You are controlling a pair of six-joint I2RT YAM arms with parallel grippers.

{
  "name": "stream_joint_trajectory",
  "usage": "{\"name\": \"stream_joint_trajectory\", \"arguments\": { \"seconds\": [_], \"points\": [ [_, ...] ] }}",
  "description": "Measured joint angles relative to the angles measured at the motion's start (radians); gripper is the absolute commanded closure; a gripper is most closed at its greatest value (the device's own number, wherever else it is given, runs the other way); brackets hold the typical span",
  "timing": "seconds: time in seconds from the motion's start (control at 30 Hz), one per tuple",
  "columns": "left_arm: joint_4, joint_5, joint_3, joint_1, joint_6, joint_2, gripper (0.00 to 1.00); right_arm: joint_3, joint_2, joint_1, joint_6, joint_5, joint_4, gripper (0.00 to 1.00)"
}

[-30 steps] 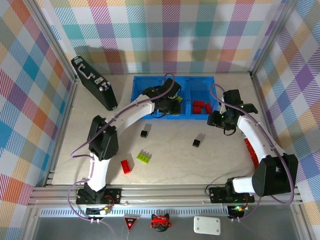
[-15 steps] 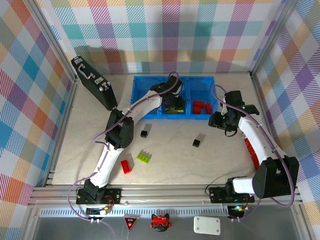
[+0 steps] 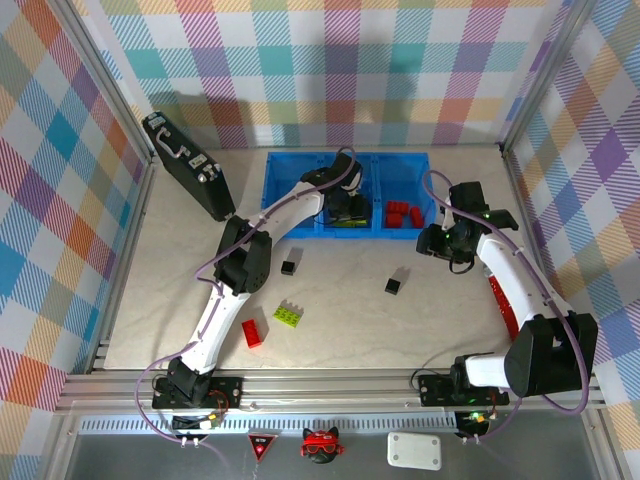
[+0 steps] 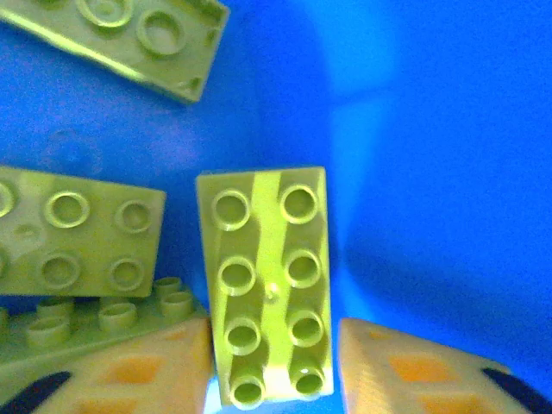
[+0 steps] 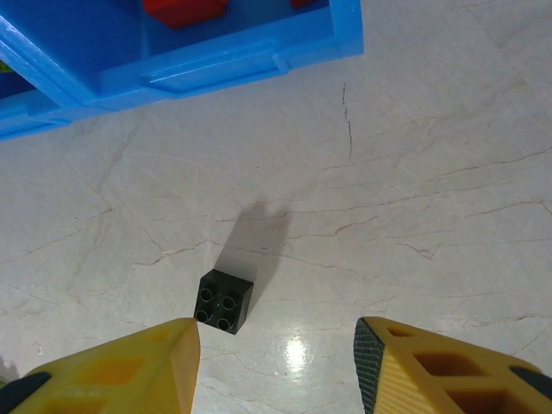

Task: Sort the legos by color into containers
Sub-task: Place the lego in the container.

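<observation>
My left gripper (image 3: pixel 347 210) reaches into the middle of the blue containers (image 3: pixel 290 190). In the left wrist view its jaws (image 4: pixel 274 362) stand open around a lime green lego (image 4: pixel 267 285). That lego touches the left finger, and a narrow gap shows at the right finger (image 4: pixel 405 362). More green legos (image 4: pixel 78 246) lie beside it on the blue floor. Red legos (image 3: pixel 403 214) sit in the right compartment. My right gripper (image 5: pixel 278 345) hangs open over the table, a tiny black lego (image 5: pixel 224 300) just ahead of its left finger (image 5: pixel 129 371). On the table lie another black lego (image 3: pixel 288 267), a green one (image 3: pixel 290 314) and a red one (image 3: pixel 252 333).
A black case (image 3: pixel 187 165) with silver latches leans at the back left. A long flat red bar (image 3: pixel 505 305) lies by the right wall, partly under the right arm. The tray's front wall (image 5: pixel 216 69) is just beyond the right gripper. Plaid walls enclose the table.
The left arm swung right and farther into the middle compartment, and its jaws have parted from the green lego. The right arm has barely moved.
</observation>
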Motion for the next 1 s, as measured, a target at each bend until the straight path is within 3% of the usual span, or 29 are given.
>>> {"name": "stream_joint_trajectory", "arguments": {
  "seconds": [0.1, 0.4, 0.73, 1.0],
  "points": [
    [0.004, 0.000, 0.000, 0.003, 0.000, 0.000, 0.44, -0.004, 0.000, 0.000, 0.000, -0.007, 0.000, 0.48],
    [0.018, -0.011, -0.035, 0.003, 0.000, -0.038, 0.43, -0.004, 0.000, -0.001, 0.004, -0.025, 0.003, 0.48],
    [0.031, -0.090, -0.183, -0.032, 0.021, -0.307, 0.45, -0.046, -0.017, -0.001, 0.023, -0.072, 0.012, 0.50],
    [0.108, -0.130, -0.447, -0.040, 0.031, -0.559, 0.46, -0.088, -0.030, 0.062, 0.068, -0.068, 0.036, 0.50]
  ]
}}
